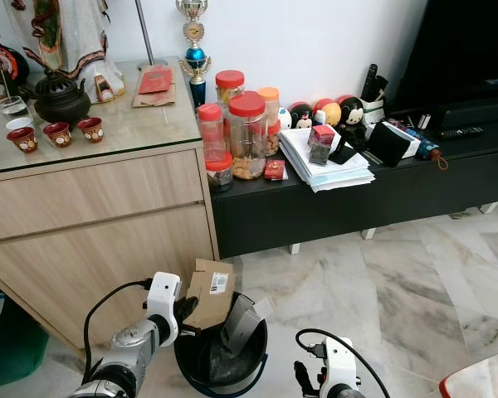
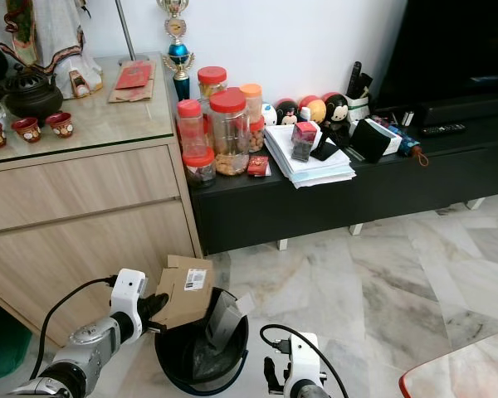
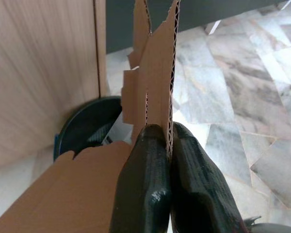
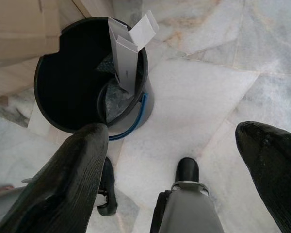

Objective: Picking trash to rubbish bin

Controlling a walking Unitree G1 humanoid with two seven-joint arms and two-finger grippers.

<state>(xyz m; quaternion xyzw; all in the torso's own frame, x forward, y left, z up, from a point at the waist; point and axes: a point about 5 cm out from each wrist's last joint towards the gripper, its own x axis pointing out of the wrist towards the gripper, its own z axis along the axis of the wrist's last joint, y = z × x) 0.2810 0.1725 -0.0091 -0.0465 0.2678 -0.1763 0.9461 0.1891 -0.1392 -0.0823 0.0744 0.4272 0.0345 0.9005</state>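
A flattened brown cardboard box (image 1: 208, 292) with a white label hangs over the rim of a black rubbish bin (image 1: 191, 365) on the floor. My left gripper (image 1: 185, 311) is shut on the box's edge; in the left wrist view the corrugated cardboard (image 3: 157, 92) is clamped between the two black fingers (image 3: 145, 194). Inside the bin stands a grey opened carton (image 4: 128, 53) on dark crumpled trash. My right gripper (image 4: 177, 160) hovers low to the right of the bin (image 4: 87, 73), fingers spread wide with nothing between them.
A wooden cabinet (image 1: 91, 224) rises right behind and left of the bin. A low black TV bench (image 1: 357, 199) with jars, papers and toys runs to the right. Marble floor (image 1: 382, 298) lies open to the right. A green object (image 1: 8, 348) sits at far left.
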